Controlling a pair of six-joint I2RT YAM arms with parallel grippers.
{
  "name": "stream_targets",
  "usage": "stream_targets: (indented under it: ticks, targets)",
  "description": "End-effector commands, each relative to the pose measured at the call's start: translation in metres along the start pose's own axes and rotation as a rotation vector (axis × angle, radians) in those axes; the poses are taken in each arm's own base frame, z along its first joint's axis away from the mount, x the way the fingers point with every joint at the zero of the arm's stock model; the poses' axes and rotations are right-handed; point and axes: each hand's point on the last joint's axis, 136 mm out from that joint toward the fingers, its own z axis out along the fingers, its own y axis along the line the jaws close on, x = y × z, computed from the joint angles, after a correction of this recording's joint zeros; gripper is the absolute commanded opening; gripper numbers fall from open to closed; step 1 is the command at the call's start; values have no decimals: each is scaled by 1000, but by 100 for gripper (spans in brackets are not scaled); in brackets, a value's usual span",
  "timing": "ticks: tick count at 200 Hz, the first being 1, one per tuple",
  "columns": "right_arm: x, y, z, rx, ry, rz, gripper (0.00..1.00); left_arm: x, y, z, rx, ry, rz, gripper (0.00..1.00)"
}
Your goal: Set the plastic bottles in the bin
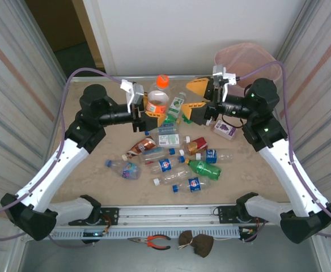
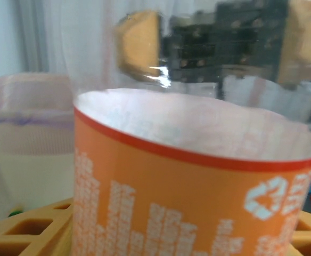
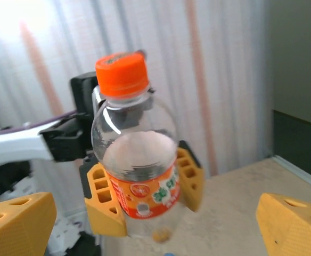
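My left gripper (image 1: 156, 113) is shut on an upright clear bottle (image 1: 157, 97) with an orange cap and orange label, held above the back of the table. In the right wrist view the same bottle (image 3: 135, 160) sits between the left gripper's yellow fingers (image 3: 105, 205). My right gripper (image 1: 196, 100) stands open just right of the bottle, nothing between its fingers (image 3: 294, 224). In the left wrist view the orange label (image 2: 193, 208) is pressed close. Several more plastic bottles (image 1: 171, 161) lie heaped mid-table. The bin (image 1: 246, 59) with its pink liner stands at the back right, its wall (image 2: 27, 154) beyond the held bottle.
A small purple-labelled juice box (image 1: 225, 128) lies under the right forearm. A green bottle (image 1: 203, 168) lies at the heap's right side. Pliers (image 1: 154, 242) and a brown object (image 1: 196, 242) rest on the front rail. Striped curtains close in both sides.
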Motion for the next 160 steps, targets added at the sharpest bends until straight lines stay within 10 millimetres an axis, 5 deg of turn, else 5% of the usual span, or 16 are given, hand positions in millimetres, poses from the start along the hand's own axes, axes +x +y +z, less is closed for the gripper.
stream_targets:
  ticks: [1, 41, 160]
  targets:
    - [-19, 42, 6, -148, -16, -130, 96, -38, -39, 2, 109, -77, 123, 65]
    - [-11, 62, 17, -221, 7, -197, 94, -48, -70, 18, 214, -94, 163, 65]
    - [0, 80, 24, -282, 30, -241, 56, -47, -74, 25, 209, -99, 164, 65]
